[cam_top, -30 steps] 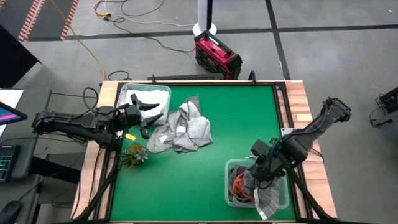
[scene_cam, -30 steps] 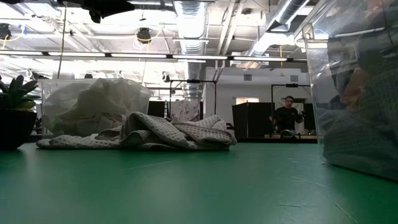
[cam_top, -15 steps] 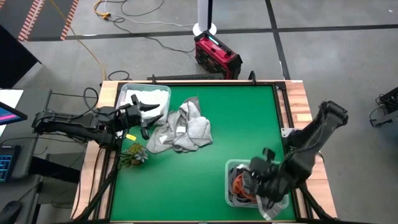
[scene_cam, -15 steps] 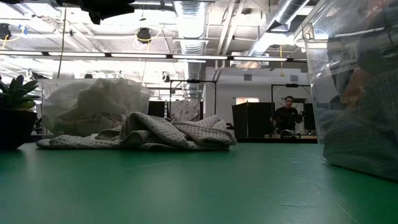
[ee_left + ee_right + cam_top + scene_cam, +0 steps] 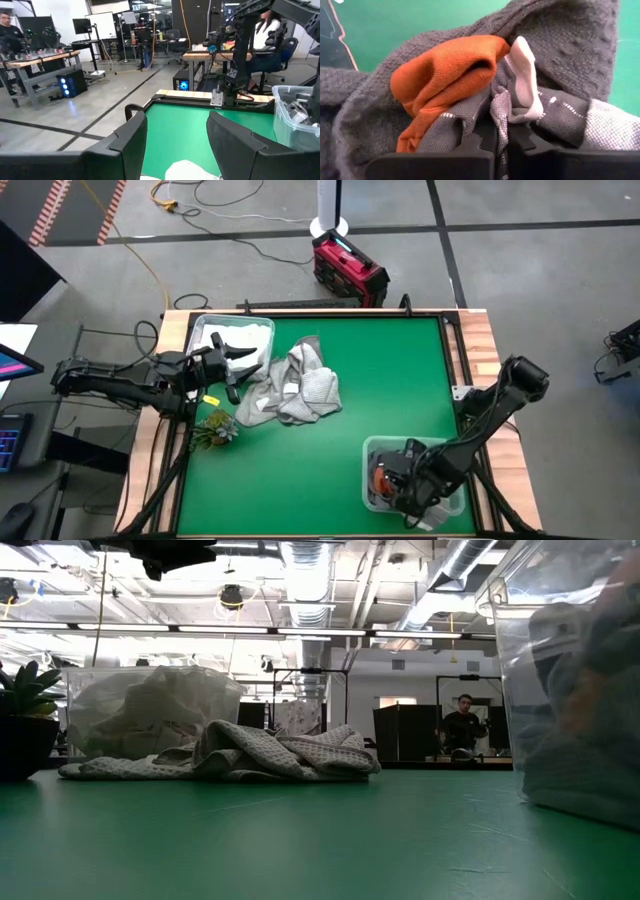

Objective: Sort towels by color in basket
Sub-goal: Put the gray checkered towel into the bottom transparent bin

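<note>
High view: left gripper (image 5: 243, 358) at the table's (image 5: 380, 380) far left corner, fingers apart, over the clear bin of white towels (image 5: 240, 332). Light grey towels (image 5: 292, 385) heaped on the mat beside it; plant sprig (image 5: 216, 427) at the left edge. Right gripper (image 5: 400, 480) down inside the clear basket (image 5: 452, 502) at the near right corner.

Low view: grey heap mid-table, white bin behind, basket wall at right.

Left wrist view: fingers (image 5: 131, 142) spread, nothing between.

Right wrist view: fingers (image 5: 475, 141) pinched on the grey checked towel (image 5: 555, 117), rust orange towel (image 5: 445, 75) and dark grey towel (image 5: 560, 45) touching it.
</note>
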Robot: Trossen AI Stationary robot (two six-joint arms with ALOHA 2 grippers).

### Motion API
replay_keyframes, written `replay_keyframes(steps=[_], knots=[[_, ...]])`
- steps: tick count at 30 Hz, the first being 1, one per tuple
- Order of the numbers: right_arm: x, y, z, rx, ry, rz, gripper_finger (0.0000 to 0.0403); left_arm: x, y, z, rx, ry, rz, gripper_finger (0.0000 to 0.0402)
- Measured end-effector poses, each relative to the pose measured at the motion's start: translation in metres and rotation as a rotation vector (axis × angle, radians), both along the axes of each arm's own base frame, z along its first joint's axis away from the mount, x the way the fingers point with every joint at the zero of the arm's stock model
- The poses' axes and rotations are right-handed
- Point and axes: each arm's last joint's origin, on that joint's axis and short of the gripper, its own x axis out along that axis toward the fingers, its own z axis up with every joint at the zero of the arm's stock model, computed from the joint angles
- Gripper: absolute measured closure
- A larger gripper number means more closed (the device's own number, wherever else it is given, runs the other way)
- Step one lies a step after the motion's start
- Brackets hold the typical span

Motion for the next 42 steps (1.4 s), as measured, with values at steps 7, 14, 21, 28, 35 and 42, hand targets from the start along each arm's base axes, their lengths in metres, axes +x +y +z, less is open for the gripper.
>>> replay_keyframes(steps=[7, 14, 21, 28, 35, 42], knots=[[-0.006, -0.017, 0.028, 0.056, -0.048, 0.007, 0.0327, 0.000, 0.000, 0.000, 0.012, 0.006, 0.001, 0.0205], [-0.010, -0.034, 0.044, 0.100, -0.015, -0.001, 0.0213, 0.000, 0.000, -0.001, 0.017, 0.017, 0.001, 0.0205], [-0.017, -0.055, 0.071, 0.257, -0.040, -0.044, 0.0120, 0.000, 0.000, -0.001, 0.013, 0.017, 0.001, 0.0205], [-0.039, -0.060, 0.102, 0.319, -0.212, -0.090, 0.0113, 0.000, 0.000, -0.002, 0.012, 0.030, 0.001, 0.0205], [-0.059, -0.026, 0.092, 0.425, -0.059, -0.085, 0.0112, 0.000, 0.000, -0.005, 0.014, 0.060, 0.000, 0.0205], [-0.074, 0.004, 0.107, 0.478, 0.033, -0.122, 0.0113, 0.000, 0.000, -0.005, -0.008, 0.049, -0.001, 0.0205]])
